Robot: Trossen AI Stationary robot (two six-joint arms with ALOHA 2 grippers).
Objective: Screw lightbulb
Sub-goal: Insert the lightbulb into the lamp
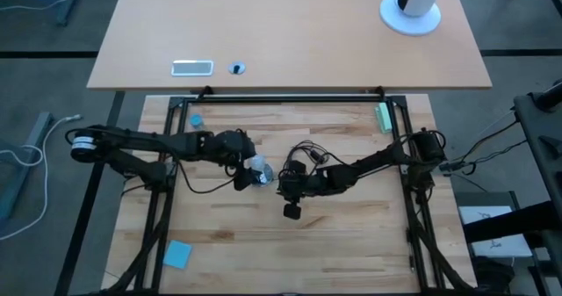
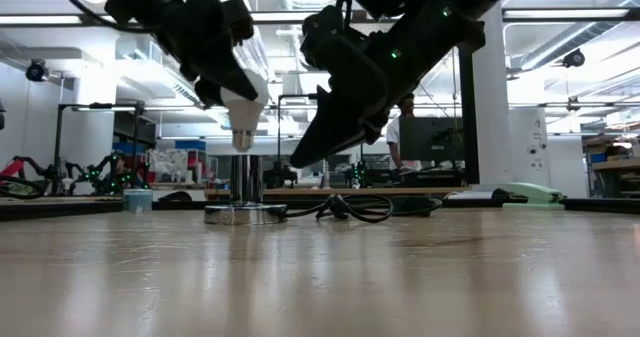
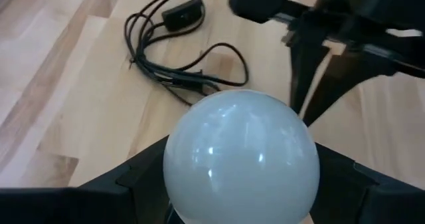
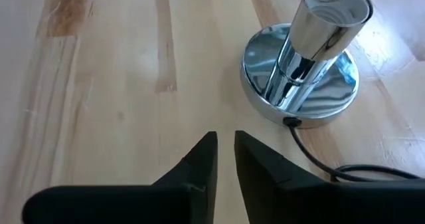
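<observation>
**Bulb held over the socket, right arm standing off**

From above, I see my left gripper [image 1: 248, 175] near the middle of the wooden table [image 1: 351, 234], with the lightbulb [image 1: 257, 167] pale between its fingers. The right gripper [image 1: 287, 184] sits just beside it, and a black cord [image 1: 307, 151] loops on the boards behind the two.

At table height, the lightbulb [image 2: 244, 107] hangs base down in the left gripper [image 2: 232, 89], its silvery thread directly over the upright chrome socket [image 2: 245, 182]. I cannot tell from here whether the thread has touched the socket mouth. The right gripper [image 2: 305, 155] angles down to the right of the socket, apart from it. A person stands far back in the room behind a monitor.

Through the left wrist camera, the frosted lightbulb [image 3: 242, 157] fills the lower middle of the frame, clamped between the two dark fingers [image 3: 126, 181]. The cord [image 3: 169, 58] lies coiled beyond it.

Through the right wrist camera, my right gripper [image 4: 224, 147] holds nothing; its fingers [image 4: 199, 167] stand nearly together with only a narrow slit between them. Ahead is the socket [image 4: 312, 51] on its round mirrored base, the bulb's thread just at its mouth.
</observation>
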